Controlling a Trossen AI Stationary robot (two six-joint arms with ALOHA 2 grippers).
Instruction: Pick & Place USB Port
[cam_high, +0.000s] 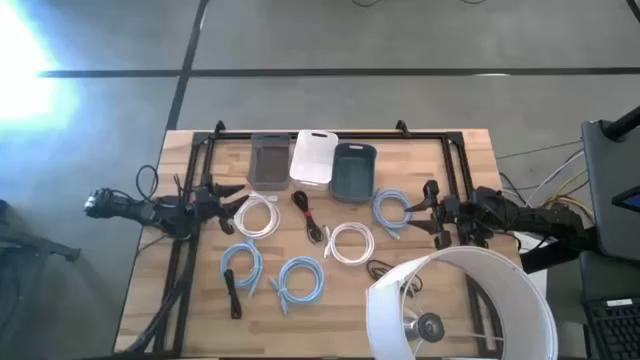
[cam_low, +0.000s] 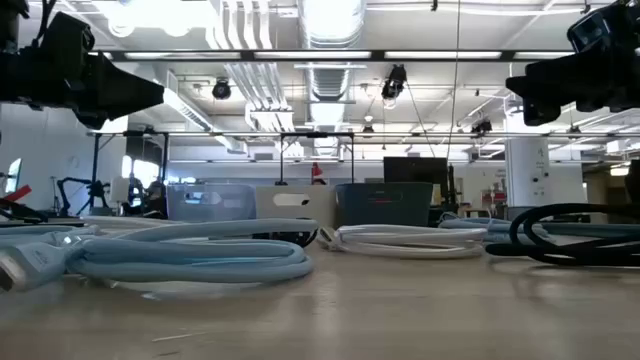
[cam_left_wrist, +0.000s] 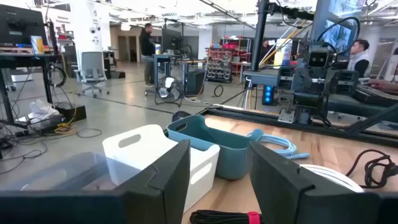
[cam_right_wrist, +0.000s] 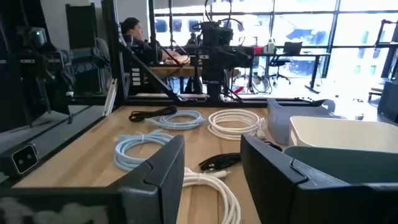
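Several coiled USB cables lie flat on the wooden table: white coils (cam_high: 257, 215) (cam_high: 350, 243), light blue coils (cam_high: 392, 210) (cam_high: 243, 265) (cam_high: 300, 280), and black cables (cam_high: 310, 215) (cam_high: 232, 290) (cam_high: 380, 268). Three bins stand at the far edge: grey (cam_high: 268, 160), white (cam_high: 313, 157), teal (cam_high: 353, 170). My left gripper (cam_high: 235, 200) (cam_left_wrist: 217, 186) hovers open at the table's left, beside the white coil. My right gripper (cam_high: 422, 210) (cam_right_wrist: 211, 180) hovers open at the table's right, beside the blue coil. In the low view both grippers (cam_low: 130, 95) (cam_low: 530, 90) hang well above the cables.
A white lamp shade (cam_high: 465, 305) covers the table's near right corner. A black frame (cam_high: 330, 133) runs along the far edge and down both sides. People and desks show in the room beyond the table. Bare wood lies between the cables and the near edge.
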